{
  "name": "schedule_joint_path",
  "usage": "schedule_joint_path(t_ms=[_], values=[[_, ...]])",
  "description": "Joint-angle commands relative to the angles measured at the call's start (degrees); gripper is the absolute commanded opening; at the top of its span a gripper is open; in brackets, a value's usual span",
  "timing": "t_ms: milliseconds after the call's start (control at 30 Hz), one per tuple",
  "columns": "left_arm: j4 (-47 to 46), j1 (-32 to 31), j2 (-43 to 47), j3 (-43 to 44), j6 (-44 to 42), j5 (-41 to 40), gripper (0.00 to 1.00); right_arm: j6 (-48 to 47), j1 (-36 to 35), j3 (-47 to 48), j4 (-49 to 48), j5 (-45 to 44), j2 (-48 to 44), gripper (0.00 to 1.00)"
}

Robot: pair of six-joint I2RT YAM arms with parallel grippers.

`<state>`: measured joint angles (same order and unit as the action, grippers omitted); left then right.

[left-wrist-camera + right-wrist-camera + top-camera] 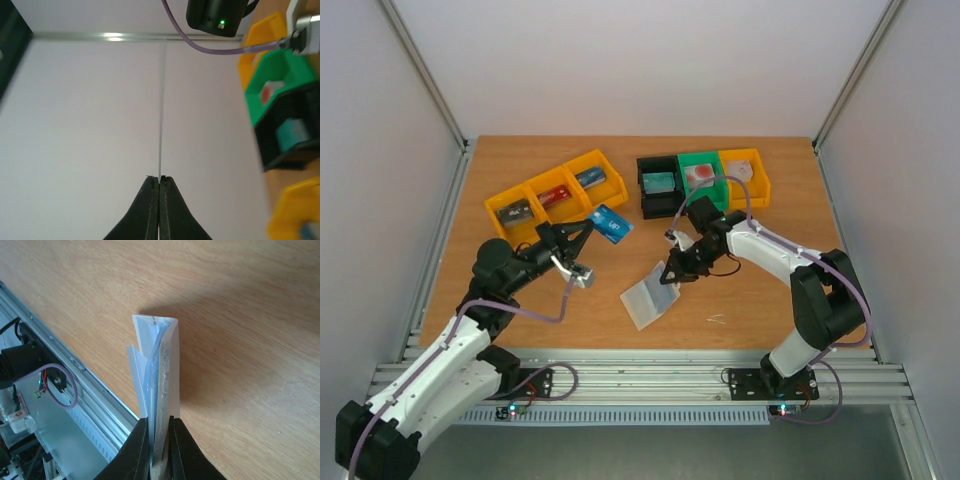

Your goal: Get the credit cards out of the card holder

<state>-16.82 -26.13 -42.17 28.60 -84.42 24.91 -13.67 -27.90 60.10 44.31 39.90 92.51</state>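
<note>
Now, R claw (158,424) clamps holder (169,365) edge

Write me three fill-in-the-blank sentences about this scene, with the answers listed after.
The right gripper pinches the card holder; the left gripper pinches a ____.
That item's printed face is mainly ____.
Between the black bin and the far-right yellow bin sits the ____.
Missing: credit card; blue; green bin.

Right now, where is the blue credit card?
Top view, left of centre: the blue credit card is pinched in the left gripper, by the right end of the yellow bins; the right gripper holds the card holder to its right.
</note>
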Motion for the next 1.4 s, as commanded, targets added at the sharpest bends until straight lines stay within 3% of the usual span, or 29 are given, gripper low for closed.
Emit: schedule_joint_path(t_ms=[0, 167, 367, 467, 567, 633, 800, 1133, 1367], values=[[-11.6, -0.2, -0.4, 0.6, -23.8, 4.8, 0.00, -1.8, 0.5, 3.0, 1.4, 0.3, -0.3, 0.01], [-6.7, -0.2, -3.1, 2.2, -26.1, 2.4, 0.00, -3.1, 1.4, 3.3, 1.6, 1.2, -0.3, 0.01], [4.7, -0.3, -9.8, 9.8, -21.7, -8.5, 0.00, -5.1, 3.1, 3.9, 3.9, 1.8, -1.2, 0.01], [13.4, -0.3, -15.5, 18.5, -14.9, -19.4, 0.00, -6.0, 4.9, 4.1, 5.2, 2.2, -2.0, 0.01], [28.3, -0.3, -24.0, 30.5, -0.4, -29.7, 0.00, -7.3, 6.3, 4.0, 5.3, 2.7, -2.3, 0.01], [33.4, -0.3, -29.9, 36.4, 7.1, -34.6, 0.00, -8.1, 7.4, 4.7, 5.5, 3.0, -2.0, 0.01], [39.2, 0.0, -42.0, 44.2, 14.4, -39.1, 0.00, -8.9, 11.2, 7.8, 7.0, 5.6, 0.1, 0.01], [51.2, 6.8, -68.0, 70.5, 26.7, -40.3, 0.00, -12.3, 14.4, 11.4, 10.4, 8.6, 4.7, 0.01], [51.9, 7.0, -77.2, 77.5, 34.6, -40.7, 0.00, -12.5, 16.9, 11.2, 10.9, 8.8, 3.9, 0.01]])
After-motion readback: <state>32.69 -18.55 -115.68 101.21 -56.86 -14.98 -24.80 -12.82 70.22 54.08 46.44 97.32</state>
